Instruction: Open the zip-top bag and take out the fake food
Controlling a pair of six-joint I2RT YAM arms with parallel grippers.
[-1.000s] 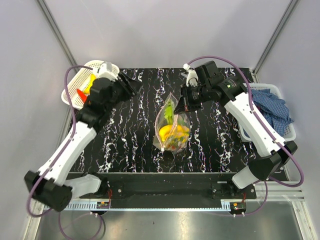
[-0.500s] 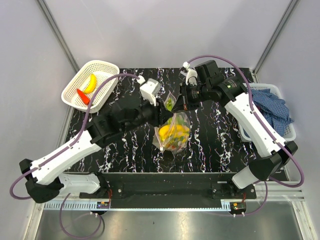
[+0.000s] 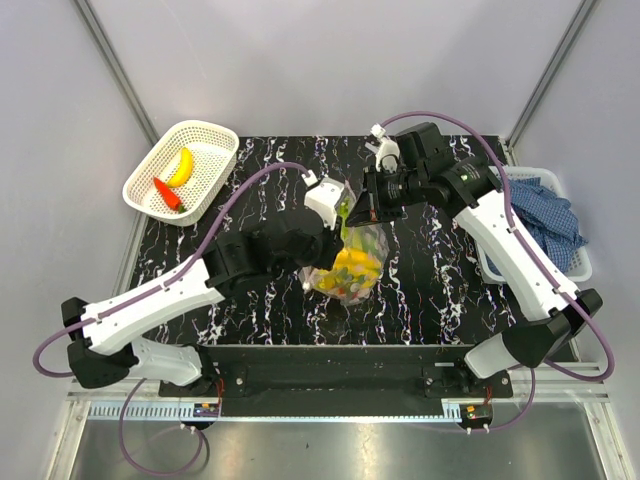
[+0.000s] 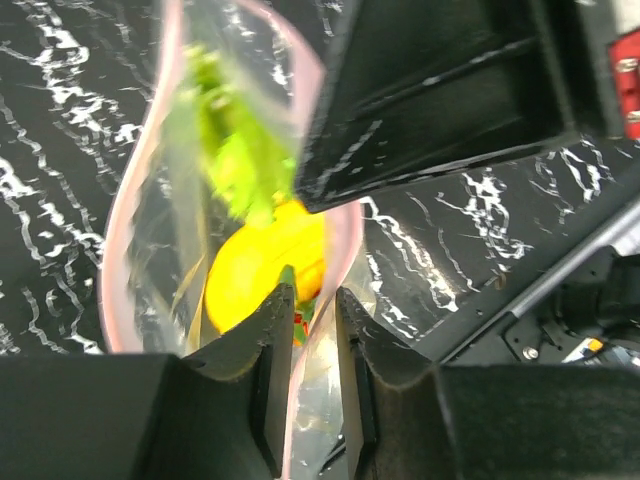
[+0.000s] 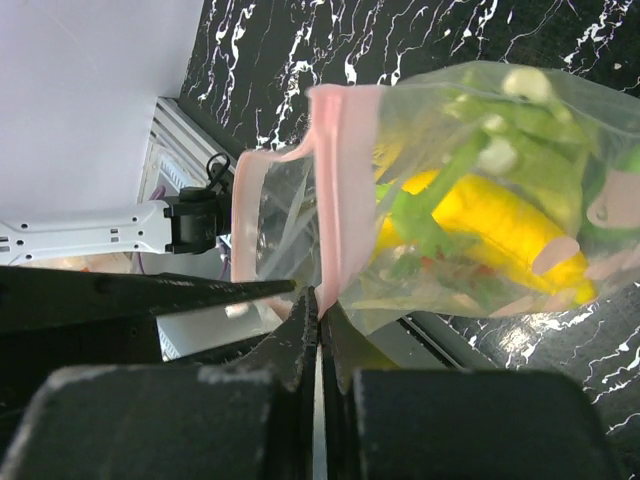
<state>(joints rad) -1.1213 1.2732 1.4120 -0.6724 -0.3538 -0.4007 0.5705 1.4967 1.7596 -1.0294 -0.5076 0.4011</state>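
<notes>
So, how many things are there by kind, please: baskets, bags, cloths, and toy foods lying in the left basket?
Baskets: 2, the white mesh basket and the right basket
Zip-top bag: 1
Blue cloth: 1
Toy foods in the white mesh basket: 2, banana and chili
Total: 6

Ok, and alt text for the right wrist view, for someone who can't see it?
The right tool is pinched shut on the pink zip strip of the zip-top bag, whose mouth is parted. Through the clear plastic shows the fake food, a yellow piece among green ones, with the black marbled table behind.
</notes>
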